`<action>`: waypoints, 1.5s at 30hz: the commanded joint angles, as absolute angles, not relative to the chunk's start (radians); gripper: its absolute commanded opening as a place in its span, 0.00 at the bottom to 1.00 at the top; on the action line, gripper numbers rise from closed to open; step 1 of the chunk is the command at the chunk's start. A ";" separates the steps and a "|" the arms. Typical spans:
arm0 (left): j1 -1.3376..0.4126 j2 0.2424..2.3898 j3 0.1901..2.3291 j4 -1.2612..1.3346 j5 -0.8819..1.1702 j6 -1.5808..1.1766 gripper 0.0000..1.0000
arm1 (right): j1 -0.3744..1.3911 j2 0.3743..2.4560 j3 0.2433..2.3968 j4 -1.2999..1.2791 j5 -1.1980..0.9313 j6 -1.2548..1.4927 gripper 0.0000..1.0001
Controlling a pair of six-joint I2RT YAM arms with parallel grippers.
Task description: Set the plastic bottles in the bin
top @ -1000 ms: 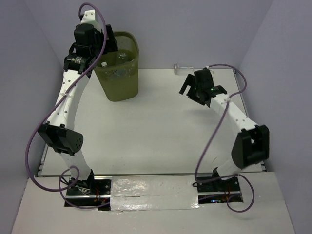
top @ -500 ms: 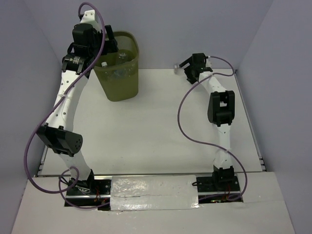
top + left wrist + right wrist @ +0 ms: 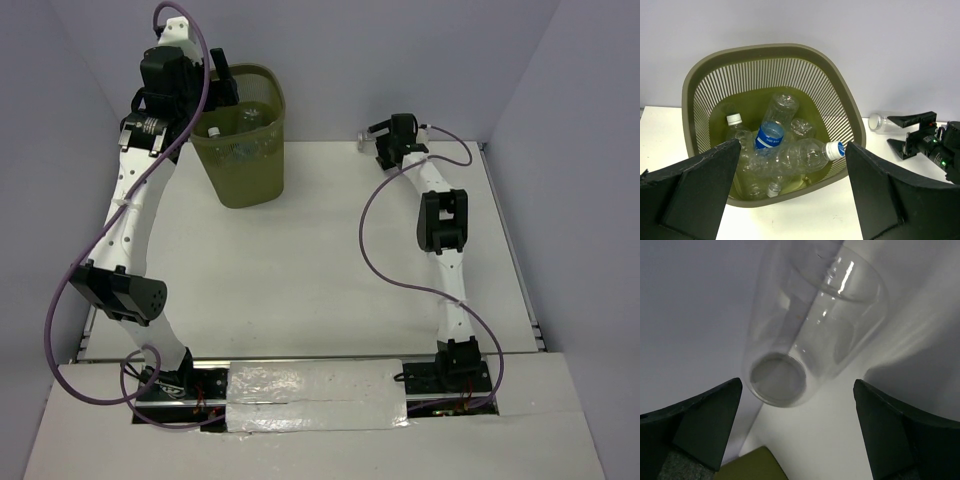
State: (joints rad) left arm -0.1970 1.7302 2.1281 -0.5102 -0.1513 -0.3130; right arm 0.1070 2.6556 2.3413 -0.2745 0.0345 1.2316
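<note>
The olive-green mesh bin (image 3: 247, 182) stands at the back left and holds several clear plastic bottles (image 3: 790, 156), one with a blue label. My left gripper (image 3: 222, 90) hovers open above the bin's near-left rim (image 3: 770, 49) with nothing between its fingers (image 3: 700, 190). One more clear bottle (image 3: 364, 138) lies on its side against the back wall, right of the bin. My right gripper (image 3: 379, 142) is open just in front of it. In the right wrist view the bottle (image 3: 810, 335) fills the space ahead of my right gripper (image 3: 797, 385), untouched.
The white table (image 3: 330, 260) runs from the bin to the right wall. Purple-grey walls close in the back and both sides. The bottle on the table (image 3: 885, 122) and my right gripper (image 3: 912, 134) also show in the left wrist view. A corner of the bin (image 3: 752, 465) shows in the right wrist view.
My right arm has straightened and reached back-left, bringing its open gripper up to the bottle at the wall. My left arm has drawn slightly up and left over the bin.
</note>
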 commanded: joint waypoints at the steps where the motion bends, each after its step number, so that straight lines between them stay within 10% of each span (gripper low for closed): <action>1: -0.196 1.709 2.167 -0.479 -0.156 -0.290 0.99 | 0.098 2.698 2.430 -0.196 0.077 1.296 1.00; 18: -0.196 1.727 2.168 -0.488 -0.166 -0.281 0.99 | 0.106 2.780 2.471 -0.129 0.199 1.427 0.98; 24: -0.196 1.720 2.152 -0.491 -0.175 -0.279 0.99 | 0.109 2.714 2.364 -0.088 0.209 1.399 0.53; 27: -0.196 1.713 2.141 -0.495 -0.176 -0.279 1.00 | 0.109 2.662 2.272 -0.063 0.195 1.370 0.46; 37: -0.193 1.729 2.258 -0.679 -0.250 -0.313 0.99 | 0.136 2.031 1.568 0.195 0.150 1.149 0.41; 45: -0.183 1.698 2.247 -0.791 -0.267 -0.373 0.99 | 0.285 1.705 1.511 0.075 0.069 0.886 0.40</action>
